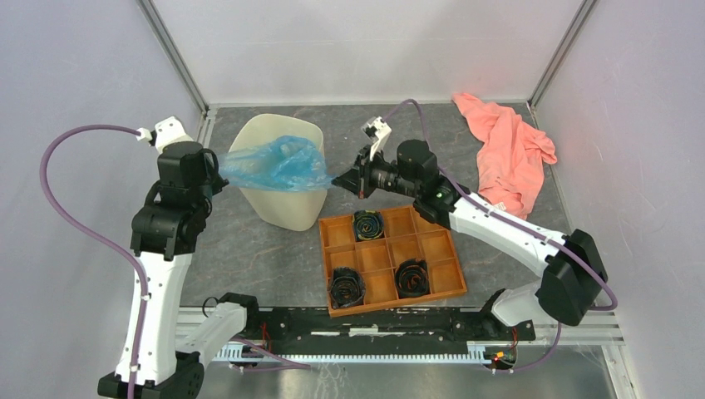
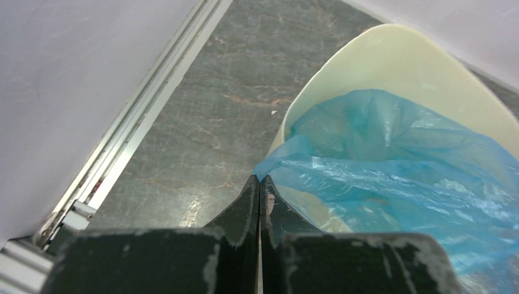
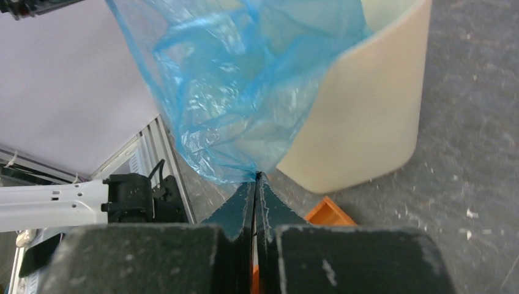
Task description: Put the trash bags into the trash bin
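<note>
Stretching across the open mouth of the cream-beige plastic trash bin (image 1: 283,208), the thin, translucent light-blue film trash bag (image 1: 278,164) is held taut above its rim. The left jaws are pinched closed on the bag's corner left of the bin. The right jaws are closed on the opposite corner, right of the bin.

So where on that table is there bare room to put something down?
The widest bare patch of table lies in front of the bin, left of the orange tray. A smaller strip runs along the back, between bin and pink cloth. Crowded: above the bin, where the blue bag is stretched between the left end effector and the right end effector.
</note>
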